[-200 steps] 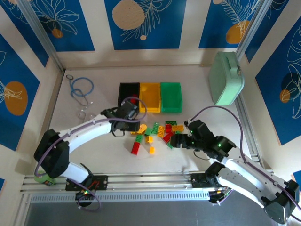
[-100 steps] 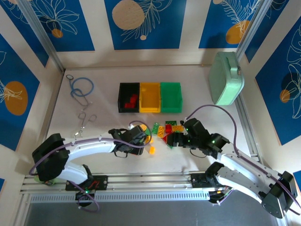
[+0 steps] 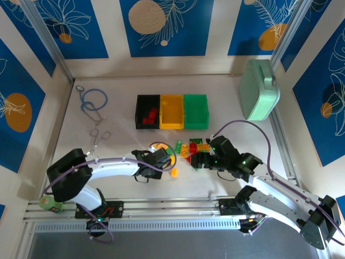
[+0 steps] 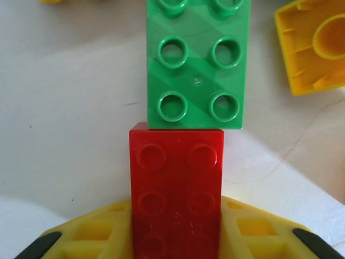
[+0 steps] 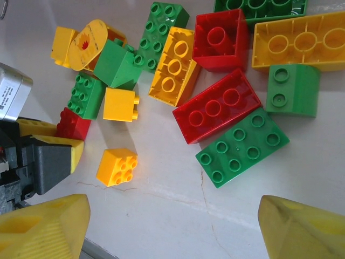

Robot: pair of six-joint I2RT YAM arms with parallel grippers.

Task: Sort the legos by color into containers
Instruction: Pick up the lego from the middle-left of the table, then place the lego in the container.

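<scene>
My left gripper is shut on a red lego, whose sides sit flush against both yellow fingers. A green lego butts against its far end. In the top view this gripper is at the left end of the lego pile. My right gripper hangs open over bare table, near a lone yellow lego and a green one. The black, yellow and green containers stand in a row behind; red legos lie in the black one.
A mint-green case stands at the back right. A blue looped cable and a small metal tool lie at the left. One orange brick sits alone just in front of the pile.
The left arm came back from the black container to the near side of the pile, and its jaws closed on a red lego. The right arm shifted slightly, then held still.
</scene>
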